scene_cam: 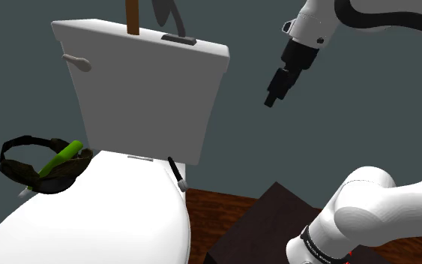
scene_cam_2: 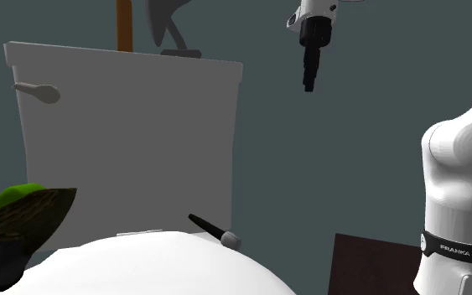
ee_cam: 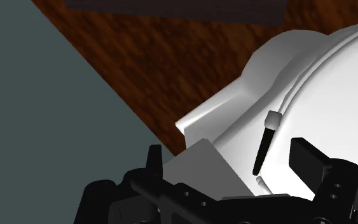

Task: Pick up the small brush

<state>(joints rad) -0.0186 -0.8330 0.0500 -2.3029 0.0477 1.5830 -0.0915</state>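
tgt: small black-handled brush w/ pale tip, laid on white toilet lid by tank base | rel. to black fingers: well below, apart; long axis judged approx. crosswise to closing line, offset twd one finger | fingers: spread apart, nothing held or touched
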